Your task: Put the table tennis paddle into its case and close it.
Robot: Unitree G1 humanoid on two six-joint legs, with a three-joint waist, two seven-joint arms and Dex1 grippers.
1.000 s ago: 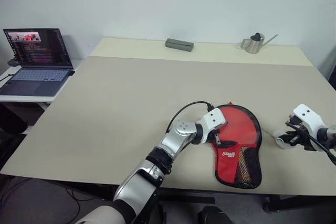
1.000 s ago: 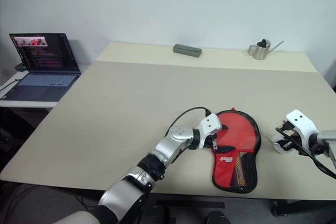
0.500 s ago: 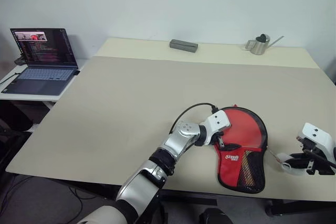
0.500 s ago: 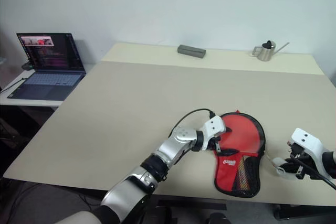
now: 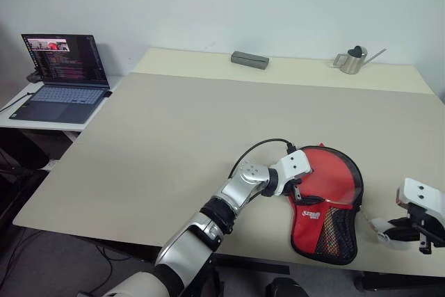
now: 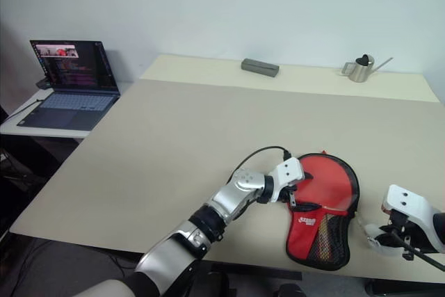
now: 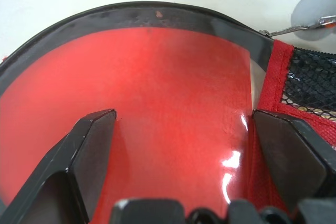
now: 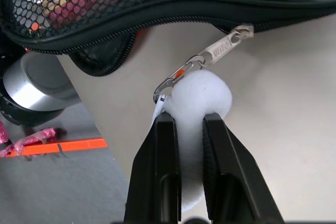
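Your case [image 5: 325,203] lies flat near the worktop's [image 5: 174,137] front edge, at about five o'clock from its middle, round end away from you, mesh pocket toward you. The table tennis paddle [image 7: 157,93] already sits inside: its glossy red rubber shows through the clear round end. Judge the case soft and floppy, light, apt to slide or bunch if the zip is dragged, so it needs pinning. The paddle inside is stiff and gives a firm base to press on. Your left gripper [image 7: 184,145] has its fingers spread wide over the blade. Your right gripper [image 8: 184,145], at three o'clock from the case, is clamped on a soft white puff [image 8: 202,98] clipped to the zip pull [image 8: 223,48]; that is the sensible hold. White lettering [image 5: 311,203] on the red fabric is too small to read
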